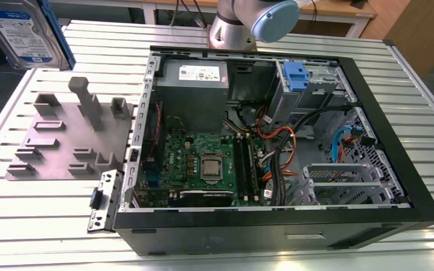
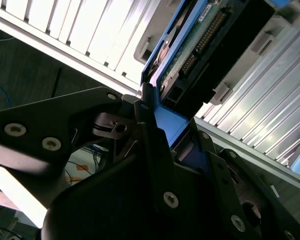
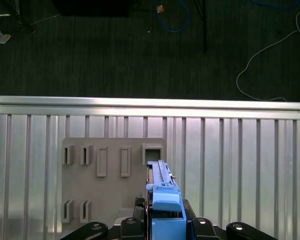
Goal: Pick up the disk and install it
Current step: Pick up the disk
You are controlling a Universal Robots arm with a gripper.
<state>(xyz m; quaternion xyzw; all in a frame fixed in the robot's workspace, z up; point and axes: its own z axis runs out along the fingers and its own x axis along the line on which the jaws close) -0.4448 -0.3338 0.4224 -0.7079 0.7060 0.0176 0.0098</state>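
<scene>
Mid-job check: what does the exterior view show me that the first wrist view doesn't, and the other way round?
Exterior view: the open computer case with its motherboard and drive cage, plus the disk showing its labelled face at the exterior view's upper left. First wrist view: the gripper shut on the disk's blue rail, seen edge-on, and the dark floor beyond the table. Both: the disk, the grey fixture plate and the slatted table.

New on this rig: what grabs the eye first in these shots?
An open black computer case lies on the slatted aluminium table, green motherboard exposed, in the middle of the exterior view. At that view's upper left a silver hard drive in blue caddy rails hangs in the air; in the first wrist view the black gripper is shut on it over a grey slotted fixture plate.
</scene>
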